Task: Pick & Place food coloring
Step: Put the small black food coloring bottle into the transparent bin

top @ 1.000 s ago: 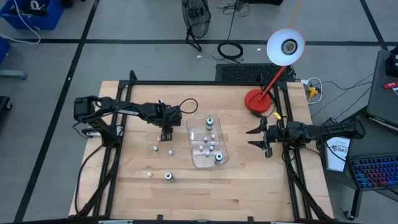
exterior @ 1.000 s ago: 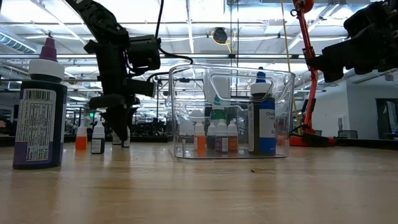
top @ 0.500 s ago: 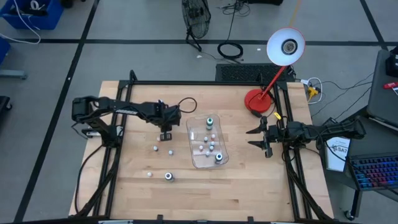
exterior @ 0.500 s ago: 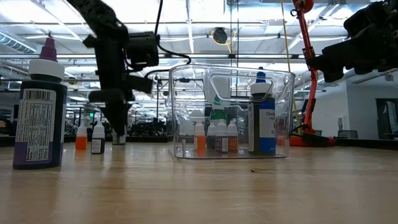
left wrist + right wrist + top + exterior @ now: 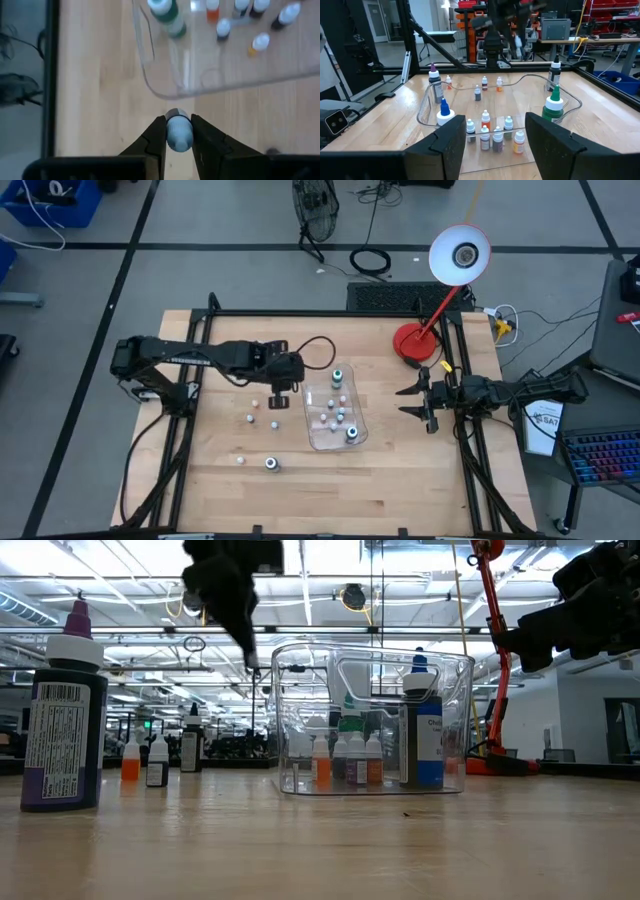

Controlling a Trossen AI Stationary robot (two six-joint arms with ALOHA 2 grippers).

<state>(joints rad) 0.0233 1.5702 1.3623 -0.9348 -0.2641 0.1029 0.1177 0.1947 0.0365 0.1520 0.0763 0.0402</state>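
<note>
1. Left gripper [image 5: 178, 131] pinches a small cylindrical, pale-capped food coloring bottle [image 5: 178, 134], raised beside the clear rounded plastic tray [image 5: 165, 90]
2. Right gripper [image 5: 418, 400] hovers spread, tray's far side

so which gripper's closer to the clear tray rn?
Left. The left gripper, shut on a small bottle, hovers just off the clear tray's left edge. The right gripper waits open, well clear on its other side.

My left gripper [image 5: 243, 640] is hanging high above the tabletop [image 5: 320, 840], just left of the clear tray [image 5: 372, 720], which is holding several small bottles [image 5: 348, 758]. 6 bottles are standing outside, the dark one [image 5: 63, 720] nearest.
</note>
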